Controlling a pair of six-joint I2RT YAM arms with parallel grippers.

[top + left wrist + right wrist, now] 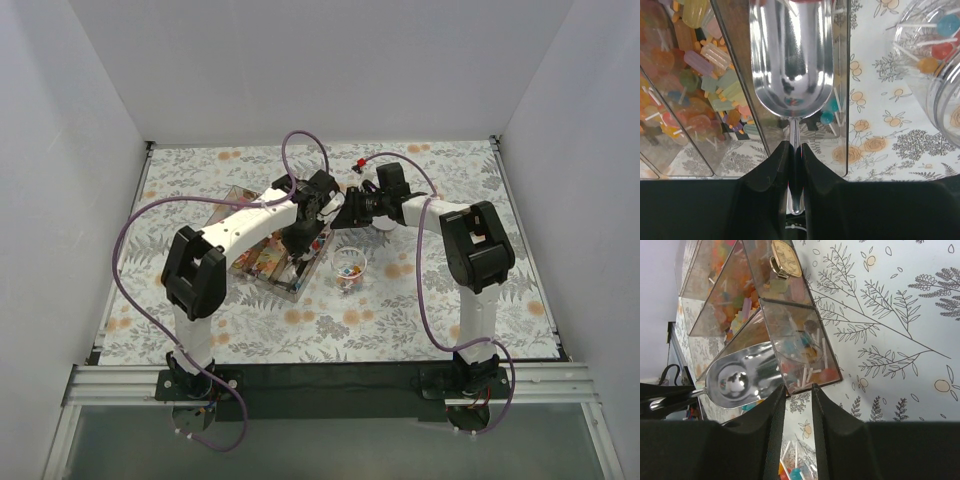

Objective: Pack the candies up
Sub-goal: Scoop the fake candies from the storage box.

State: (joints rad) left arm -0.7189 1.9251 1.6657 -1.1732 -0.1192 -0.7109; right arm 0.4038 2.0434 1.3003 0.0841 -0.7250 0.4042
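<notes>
My left tool pinches an empty scoop over the boxed candies just ahead. My right tool, slightly spread, grips nothing. The cup below it holds few, so I judge most packing remains.
</notes>
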